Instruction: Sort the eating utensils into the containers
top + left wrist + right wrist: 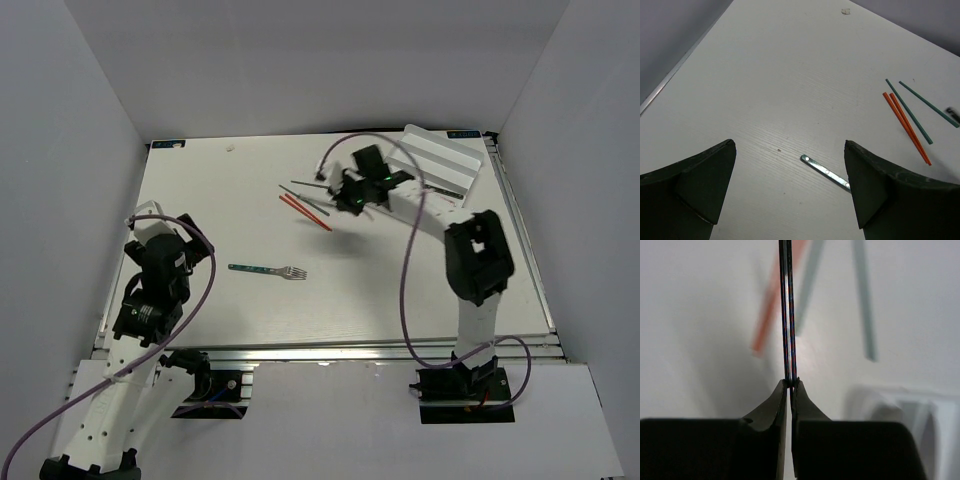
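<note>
Thin utensil, seen edge-on, stood pinched in the right gripper, upper centre of the overhead view, near red chopsticks and white tray. Right arm stretched forward. Left gripper hung apart left of the fork.

A fork with a dark green handle lies flat mid-table, tines pointing right. Farther back, two red-orange chopsticks lie side by side just beside two splayed dark green chopsticks, near the white slotted tray sitting askew at the far right corner. One thin utensil, seen edge-on, is pinched in the right gripper.
</note>
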Robot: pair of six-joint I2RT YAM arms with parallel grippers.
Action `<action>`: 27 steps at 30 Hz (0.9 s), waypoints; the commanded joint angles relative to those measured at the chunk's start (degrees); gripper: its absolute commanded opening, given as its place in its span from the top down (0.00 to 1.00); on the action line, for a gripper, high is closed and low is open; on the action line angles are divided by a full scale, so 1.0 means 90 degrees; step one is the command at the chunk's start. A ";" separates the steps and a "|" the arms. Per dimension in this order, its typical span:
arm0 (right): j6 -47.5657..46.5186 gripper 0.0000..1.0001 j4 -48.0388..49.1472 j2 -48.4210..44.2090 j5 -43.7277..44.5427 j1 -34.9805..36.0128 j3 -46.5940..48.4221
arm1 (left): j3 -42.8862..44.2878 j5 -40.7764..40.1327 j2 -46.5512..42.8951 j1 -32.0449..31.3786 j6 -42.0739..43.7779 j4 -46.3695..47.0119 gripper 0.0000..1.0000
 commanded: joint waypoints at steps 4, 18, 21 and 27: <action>-0.0873 1.00 0.0883 -0.0657 0.0580 -0.1931 -0.0205 | -0.0002 0.0185 -0.0168 -0.0020 0.0006 0.0070 0.02; -0.2076 1.00 0.2405 0.1091 0.1519 -0.3357 0.1055 | -0.0002 0.0253 0.0144 -0.0020 0.0026 0.0070 0.02; -0.1968 1.00 0.2485 0.1218 0.1130 -0.3553 0.1084 | 0.0008 0.0224 0.0212 -0.0020 0.0026 0.0060 0.02; -0.2203 1.00 0.2534 0.1491 0.0651 -0.3622 0.1211 | 0.0008 0.0205 0.0300 -0.0020 0.0026 0.0060 0.02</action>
